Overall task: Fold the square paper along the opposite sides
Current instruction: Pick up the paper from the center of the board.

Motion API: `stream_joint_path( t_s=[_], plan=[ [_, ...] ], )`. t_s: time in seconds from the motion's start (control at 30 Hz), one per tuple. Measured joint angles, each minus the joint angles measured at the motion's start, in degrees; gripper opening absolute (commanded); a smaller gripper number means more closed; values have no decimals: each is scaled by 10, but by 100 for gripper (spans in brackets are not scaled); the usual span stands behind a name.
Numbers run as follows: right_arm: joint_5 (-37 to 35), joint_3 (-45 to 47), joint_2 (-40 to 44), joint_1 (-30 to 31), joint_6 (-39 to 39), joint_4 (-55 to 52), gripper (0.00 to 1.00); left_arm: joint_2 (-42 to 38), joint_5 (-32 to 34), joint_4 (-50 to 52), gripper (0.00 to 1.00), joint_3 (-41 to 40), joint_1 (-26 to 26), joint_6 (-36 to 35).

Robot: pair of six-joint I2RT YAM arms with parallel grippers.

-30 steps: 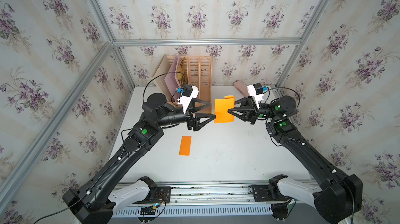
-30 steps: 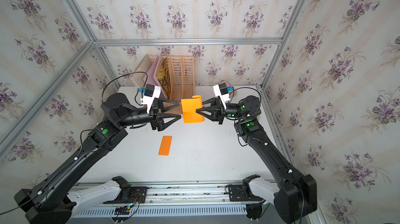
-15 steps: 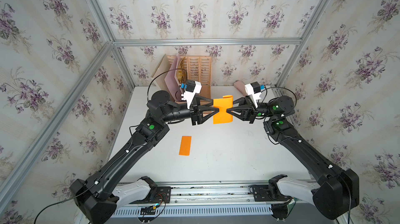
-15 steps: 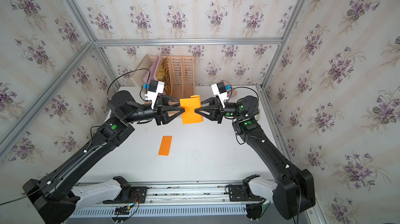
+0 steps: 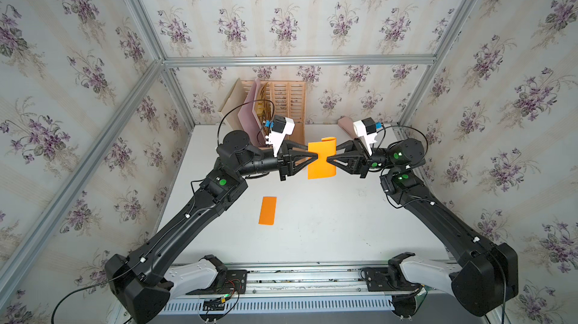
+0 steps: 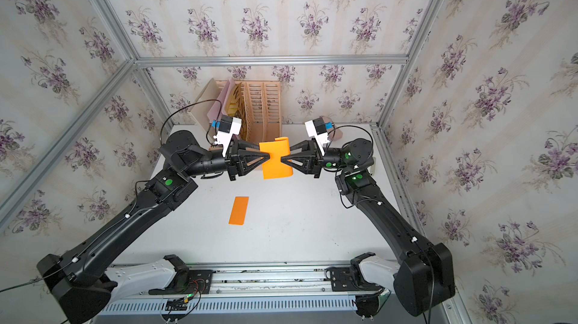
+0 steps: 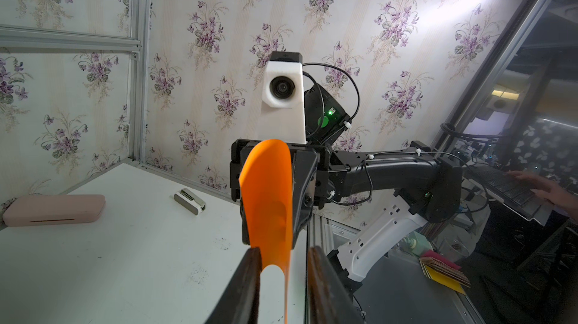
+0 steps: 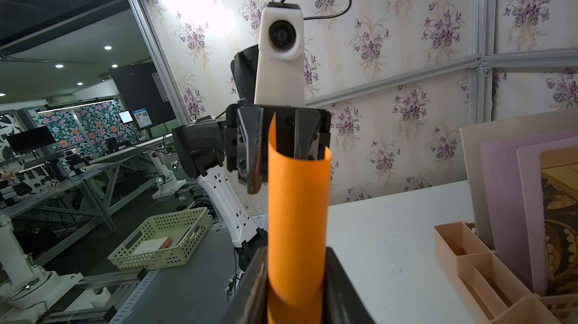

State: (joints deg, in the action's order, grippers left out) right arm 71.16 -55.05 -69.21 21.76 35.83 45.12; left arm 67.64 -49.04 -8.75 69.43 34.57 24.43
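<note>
**Above the back of the table, two grippers meet on a curled orange sheet**

Above the far middle of the white table [image 5: 328, 228], clear of its surface, the orange paper [image 5: 322, 170] hangs between the two arms in both top views. It is bent into a loose loop, and its upper edge curls over.

The right gripper [image 5: 328, 160] pinches one side edge; in the right wrist view the sheet fills the space between its fingers [image 8: 250, 291]. The left gripper [image 5: 316, 157] has its jaws drawn narrow about the opposite edge. In the left wrist view one finger [image 7: 247, 275] lies against the sheet and a sliver of space shows beside the other. Whether it clamps the paper cannot be told.

A folded orange strip [image 5: 267, 210] lies flat nearer the front, well apart from the held sheet. At the back wall, the left wrist camera and gripper hide the lower part of the wooden rack [image 5: 289, 100]. A pink case [image 7: 53, 209] lies by the wall, and a small silver-and-white object [image 7: 190, 201] near it is too small to name.
</note>
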Motion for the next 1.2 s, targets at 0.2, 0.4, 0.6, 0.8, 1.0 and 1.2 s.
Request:
stream_joint_path(
  t_s=[0.2, 0.4, 0.6, 0.8, 1.0, 1.2],
  plan=[
    [0, 0, -1, 0, 2, 0, 30, 0, 5, 0, 17, 0, 1, 0],
    [0, 0, -1, 0, 2, 0, 31, 1, 8, -2, 0, 0, 1, 0],
    [-3, 2, 2, 0, 0, -5, 47, 0, 10, -3, 0, 0, 1, 0],
    [-103, -54, 37, -4, -128, -201, 62, -22, 23, 34, 0, 16, 2, -17],
    [-248, -110, 43, -18, -259, -394, 62, -54, 31, 83, 0, 27, 19, -45],
    [-287, -132, 14, -23, -309, -463, 60, -62, 37, 104, 0, 28, 34, -54]
  ],
)
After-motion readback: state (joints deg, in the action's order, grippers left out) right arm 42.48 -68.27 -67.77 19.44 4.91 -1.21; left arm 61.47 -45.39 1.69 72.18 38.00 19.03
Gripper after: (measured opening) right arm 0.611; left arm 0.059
